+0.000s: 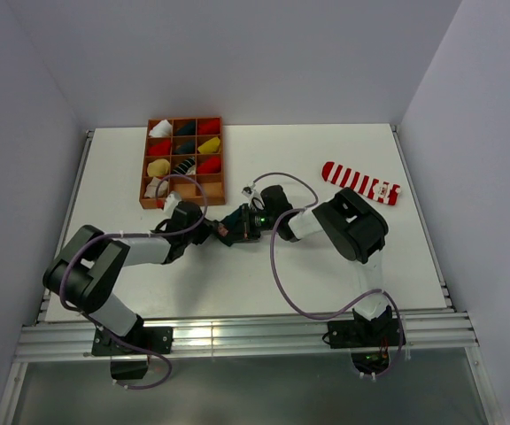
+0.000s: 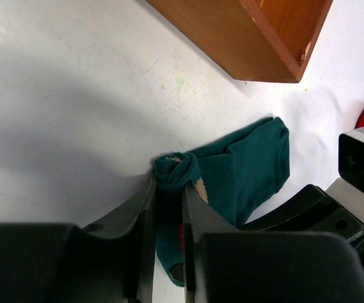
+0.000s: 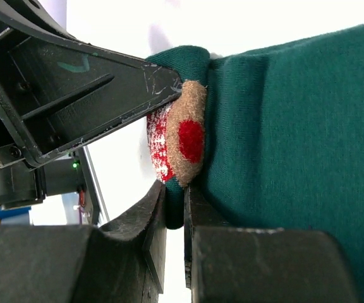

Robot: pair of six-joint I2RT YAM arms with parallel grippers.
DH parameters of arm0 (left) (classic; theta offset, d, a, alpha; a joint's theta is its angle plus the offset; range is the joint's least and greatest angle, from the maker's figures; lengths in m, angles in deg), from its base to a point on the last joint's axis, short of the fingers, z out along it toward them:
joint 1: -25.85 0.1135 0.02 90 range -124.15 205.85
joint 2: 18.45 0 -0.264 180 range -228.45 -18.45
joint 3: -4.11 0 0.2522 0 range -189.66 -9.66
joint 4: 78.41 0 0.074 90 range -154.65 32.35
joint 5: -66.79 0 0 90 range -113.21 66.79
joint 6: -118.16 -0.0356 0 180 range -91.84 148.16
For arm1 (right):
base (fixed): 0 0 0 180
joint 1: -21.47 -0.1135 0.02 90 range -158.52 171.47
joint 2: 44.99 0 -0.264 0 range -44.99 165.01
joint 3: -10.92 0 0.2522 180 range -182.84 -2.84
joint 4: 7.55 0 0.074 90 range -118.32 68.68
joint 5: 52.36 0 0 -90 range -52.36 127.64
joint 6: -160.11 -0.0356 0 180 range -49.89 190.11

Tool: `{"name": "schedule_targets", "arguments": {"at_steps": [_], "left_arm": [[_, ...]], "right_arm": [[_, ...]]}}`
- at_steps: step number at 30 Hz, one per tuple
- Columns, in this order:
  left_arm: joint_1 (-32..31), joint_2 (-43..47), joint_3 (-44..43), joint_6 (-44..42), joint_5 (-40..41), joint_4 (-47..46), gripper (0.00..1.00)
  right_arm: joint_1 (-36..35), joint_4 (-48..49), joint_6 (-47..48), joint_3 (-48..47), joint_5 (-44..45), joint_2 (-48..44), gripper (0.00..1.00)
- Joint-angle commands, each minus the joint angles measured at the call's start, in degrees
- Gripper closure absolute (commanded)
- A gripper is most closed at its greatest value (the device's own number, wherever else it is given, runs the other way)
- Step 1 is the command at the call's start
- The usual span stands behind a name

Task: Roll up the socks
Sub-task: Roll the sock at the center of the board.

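From above, the dark green sock lies in the middle of the surface, just near of the wooden tray. Both arms reach low and meet over it, the left pincer from the left and the right pincer from the right. The striped sock lies flat, well apart at the far right.

In the left wrist view, the left pincer is clamped on the started roll at one end of the sock, and the rest lies flat beyond it. The knit looks soft and light. I judge it will slump and unroll unless the roll itself is pinched.

In the right wrist view, the right pincer is closed on a fold of green cloth just below the beige-and-red figure, close beside the left arm's finger
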Motion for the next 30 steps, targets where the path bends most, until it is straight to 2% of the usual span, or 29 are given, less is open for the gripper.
{"name": "schedule_targets", "arguments": {"at_steps": [1, 5, 8, 11, 17, 20, 24, 30], "left_arm": [[0.3, -3.4, 0.3, -1.5, -0.4, 6.2, 0.90], [0.1, -2.8, -0.7, -2.5, 0.6, 9.8, 0.94], [-0.5, -1.7, -2.1, -4.2, 2.1, 13.3, 0.96], [-1.4, -0.7, -3.5, -5.0, 3.6, 15.7, 0.96], [-4.7, -0.4, -7.6, -6.6, 6.7, 22.1, 0.96], [-5.5, -0.6, -8.3, -6.6, 6.6, 22.8, 0.96], [-5.9, -1.0, -9.0, -6.7, 6.2, 23.3, 0.96], [-6.3, -0.4, -9.1, -6.7, 6.3, 23.7, 0.96]], "right_arm": [[-0.3, -10.3, 3.8, 1.7, 4.7, 2.0, 0.94], [-0.4, -11.0, 6.4, 4.1, 9.3, -4.5, 0.71], [-1.0, -13.1, 9.9, 6.3, 17.5, -11.0, 0.61], [-3.4, -13.5, 12.9, 9.3, 28.4, -17.9, 0.57], [-12.5, -12.4, 20.0, 12.7, 50.8, -27.2, 0.54], [-18.3, -9.7, 24.3, 12.9, 57.1, -28.4, 0.51], [-22.6, -7.2, 28.7, 10.9, 62.2, -26.7, 0.48], [-25.1, -6.0, 34.2, 7.6, 62.9, -22.2, 0.45]]}}
